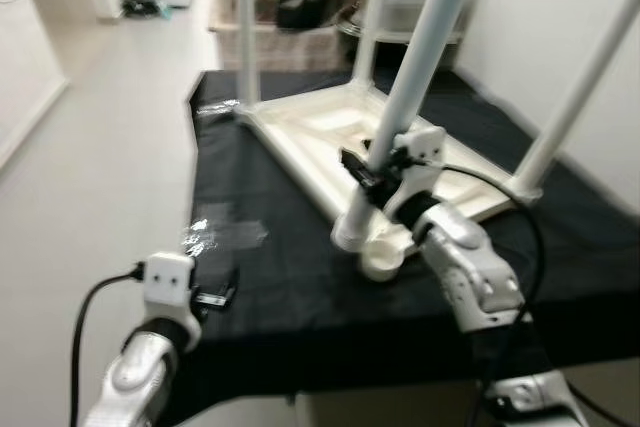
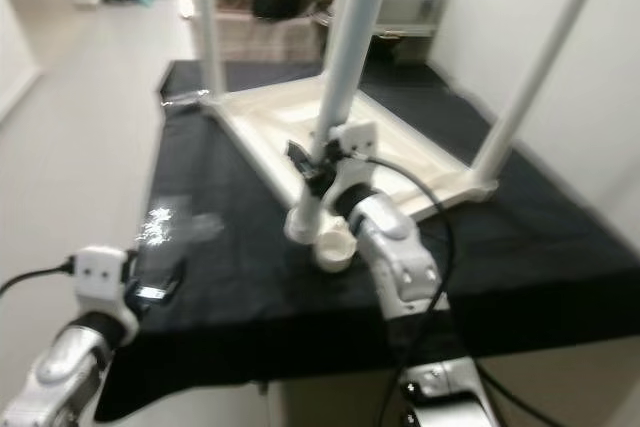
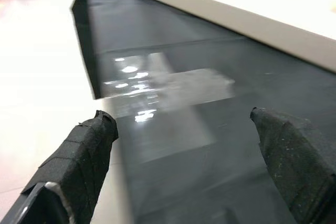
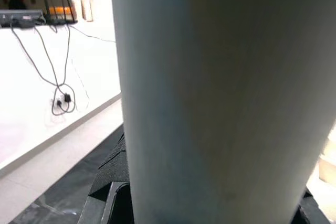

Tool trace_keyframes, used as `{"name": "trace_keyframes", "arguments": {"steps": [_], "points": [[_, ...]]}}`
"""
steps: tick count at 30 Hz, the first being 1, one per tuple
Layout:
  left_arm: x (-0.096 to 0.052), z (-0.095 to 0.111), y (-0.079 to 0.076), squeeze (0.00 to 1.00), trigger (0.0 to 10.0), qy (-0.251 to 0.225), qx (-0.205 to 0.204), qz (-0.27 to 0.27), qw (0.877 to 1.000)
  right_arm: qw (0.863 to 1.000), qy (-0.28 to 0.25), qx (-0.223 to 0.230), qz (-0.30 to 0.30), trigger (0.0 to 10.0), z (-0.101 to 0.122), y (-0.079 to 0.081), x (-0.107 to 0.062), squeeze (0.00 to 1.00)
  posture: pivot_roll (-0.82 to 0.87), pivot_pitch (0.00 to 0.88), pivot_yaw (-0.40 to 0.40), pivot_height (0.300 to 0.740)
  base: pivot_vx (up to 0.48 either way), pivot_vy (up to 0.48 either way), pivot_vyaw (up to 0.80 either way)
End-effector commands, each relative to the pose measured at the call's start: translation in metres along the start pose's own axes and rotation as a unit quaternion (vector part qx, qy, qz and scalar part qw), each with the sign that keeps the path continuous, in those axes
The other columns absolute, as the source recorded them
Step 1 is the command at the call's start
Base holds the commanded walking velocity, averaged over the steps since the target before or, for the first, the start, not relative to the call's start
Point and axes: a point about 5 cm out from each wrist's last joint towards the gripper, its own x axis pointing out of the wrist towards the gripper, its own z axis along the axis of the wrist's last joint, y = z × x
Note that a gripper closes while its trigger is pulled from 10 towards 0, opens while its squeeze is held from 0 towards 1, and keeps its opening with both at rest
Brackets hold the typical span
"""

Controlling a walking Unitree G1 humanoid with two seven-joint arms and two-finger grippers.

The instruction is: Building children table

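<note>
A: Where is the children's table?

B: The white tabletop [image 1: 320, 127] lies upside down on the black desk [image 1: 280, 277], legs pointing up. Taking the tabletop as landmark: the nearest leg [image 1: 415, 77] rises tilted beside its near corner, and that corner's empty white socket is touching the foot of that leg.

A: And the right pincer [image 1: 372, 169]?

B: It is at the lower part of that near leg, just above the tabletop's near corner, fingers pinching the leg from both sides. In the right wrist view the leg [image 4: 220, 98] stands right between the black fingers [image 4: 113, 182].

A: The left pincer [image 1: 215, 297]?

B: Well apart from the tabletop, on the robot's left, hovering over the desk's near edge. Its fingers [image 3: 84, 150] are spread wide with nothing between them. A shiny transparent patch [image 3: 168, 93] lies on the desk between that pincer and the tabletop.

A: Anything beyond the tabletop?

B: Pale floor [image 1: 110, 127] beside the desk, and blurred clutter on the far side.
</note>
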Motion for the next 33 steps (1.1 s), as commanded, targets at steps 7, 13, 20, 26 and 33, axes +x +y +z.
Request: {"name": "trace_keyframes", "arguments": {"steps": [7, 13, 20, 26, 33], "points": [[0.0, -0.005, 0.003, 0.0, 10.0, 0.012, 0.007, 0.013, 1.0, 0.997, 0.019, -0.037, -0.07, 10.0, 0.003, -0.04, -0.006, 0.0, 0.04, 0.0, -0.09, 0.74, 0.0, 0.0, 0.0], [0.0, -0.006, 0.003, 0.0, 10.0, 0.012, 0.006, 0.012, 1.0, 0.994, 0.019, -0.042, -0.099, 10.0, 0.011, -0.062, -0.012, 0.0, 0.04, 0.0, -0.09, 0.74, 0.0, 0.0, 0.0], [0.002, -0.006, 0.001, 0.0, 10.0, 0.011, 0.007, 0.011, 1.0, 0.987, 0.013, -0.064, -0.146, 10.0, 0.017, -0.081, -0.015, 0.0, 0.03, 0.0, -0.085, 0.74, 0.0, 0.0, 0.0], [0.005, -0.003, -0.006, 0.0, 10.0, 0.003, 0.001, -0.002, 1.0, 0.989, 0.003, -0.055, -0.137, 10.0, 0.009, -0.062, -0.007, 0.0, 0.04, 0.0, -0.089, 0.74, 0.0, 0.0, 0.0], [0.008, 0.004, -0.006, 0.0, 10.0, -0.017, -0.012, 0.002, 1.0, 0.992, -0.009, -0.033, -0.119, 10.0, 0.005, -0.043, -0.003, 0.0, 0.04, 0.0, -0.088, 0.74, 0.425, 0.0, 0.34]]}}
